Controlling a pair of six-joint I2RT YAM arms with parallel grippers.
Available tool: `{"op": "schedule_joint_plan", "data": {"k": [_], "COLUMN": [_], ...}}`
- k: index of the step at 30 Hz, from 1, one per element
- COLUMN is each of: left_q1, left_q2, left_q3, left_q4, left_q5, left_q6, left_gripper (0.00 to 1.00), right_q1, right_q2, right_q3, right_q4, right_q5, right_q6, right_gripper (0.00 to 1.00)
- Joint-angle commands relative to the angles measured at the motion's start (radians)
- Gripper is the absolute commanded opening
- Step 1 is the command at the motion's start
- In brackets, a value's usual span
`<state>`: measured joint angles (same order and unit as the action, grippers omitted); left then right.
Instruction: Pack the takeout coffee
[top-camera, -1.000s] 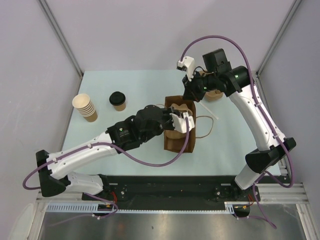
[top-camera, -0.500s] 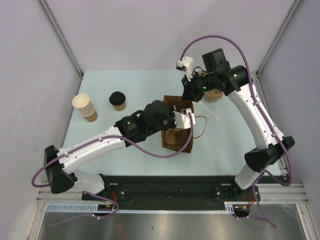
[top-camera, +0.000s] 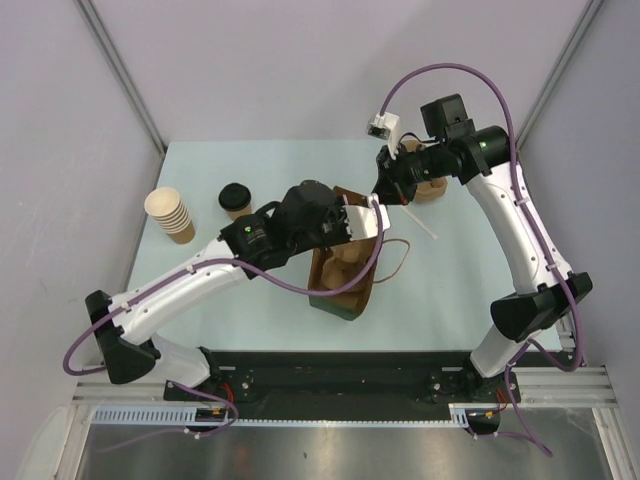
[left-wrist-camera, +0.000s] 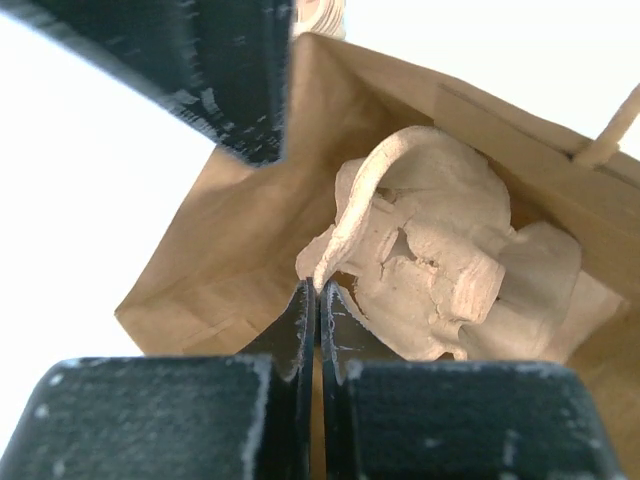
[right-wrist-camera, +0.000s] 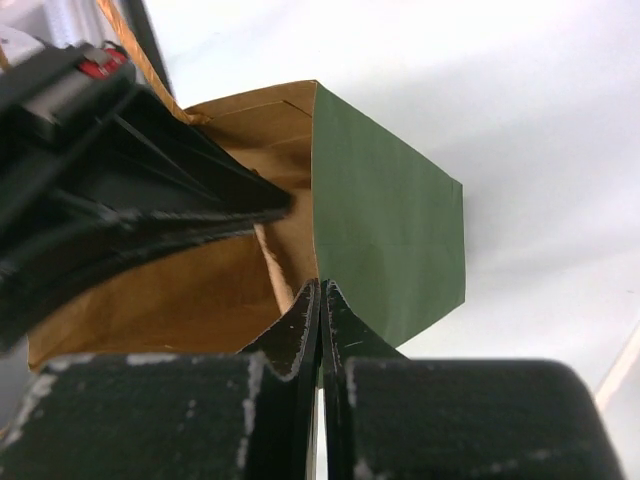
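Both grippers are pinched shut at the paper bag (top-camera: 340, 275): the left gripper (left-wrist-camera: 318, 310) on the edge of the pulp carrier inside it, the right gripper (right-wrist-camera: 320, 305) on the far corner of the mouth, so the bag hangs tilted between them near the middle of the table (top-camera: 470, 290). The takeout coffee (top-camera: 236, 200), lid on and upright, stands toward the far-left part of the table, well apart from the bag and not held by anything. The likely trouble is that neither gripper is free to fetch it. If one lets go, the leaning bag may slump or fall over, and its mouth may fold closed. Pulling the two grippers apart too hard could also tear the thin paper. The pale moulded pulp carrier (left-wrist-camera: 430, 260) already fills much of the bag, so the cup could catch on it and tip, and the lid might then leak. A stack of pale lidless cups (top-camera: 170, 215) stands near the left edge just beside the coffee and could be knocked during a reach. A thin white stick (top-camera: 422, 226) and the bag's rope handle (top-camera: 400, 255) lie to the right of the bag.
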<state>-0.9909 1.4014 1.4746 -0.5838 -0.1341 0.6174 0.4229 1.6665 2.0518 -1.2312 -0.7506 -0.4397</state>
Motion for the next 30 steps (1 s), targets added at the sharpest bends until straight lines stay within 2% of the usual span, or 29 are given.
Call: {"op": "schedule_joint_plan", "data": {"k": [1, 5, 11, 18, 30], "left_q1": [-0.032, -0.074, -0.075, -0.074, -0.034], "left_q2": [-0.054, -0.061, -0.027, -0.018, -0.006], "left_q3": [0.046, 0.004, -0.036, -0.086, -0.093], "left_q4": [-0.079, -0.093, -0.114, -0.133, -0.085], "left_q5": [0.036, 0.041, 0.044, 0.051, 0.068], "left_q6": [-0.071, -0.094, -0.128, -0.182, -0.156], "left_gripper": [0.0, 0.0, 0.0, 0.0, 0.0], "right_q1": [-0.004, 0.02, 0.045, 0.045, 0.062], "right_q2": [-0.036, -0.039, -0.037, -0.066, -0.062], "right_q3": [0.008, -0.03, -0.044, -0.104, -0.128], "right_q4": [-0.042, -0.051, -0.059, 0.018, 0.019], "right_q5": [-0.15, -0.168, -0.153, -0.133, -0.145], "right_q6": [-0.019, -0.039, -0.079, -0.067, -0.096], "right_gripper": [0.0, 0.0, 0.0, 0.0, 0.0]}}
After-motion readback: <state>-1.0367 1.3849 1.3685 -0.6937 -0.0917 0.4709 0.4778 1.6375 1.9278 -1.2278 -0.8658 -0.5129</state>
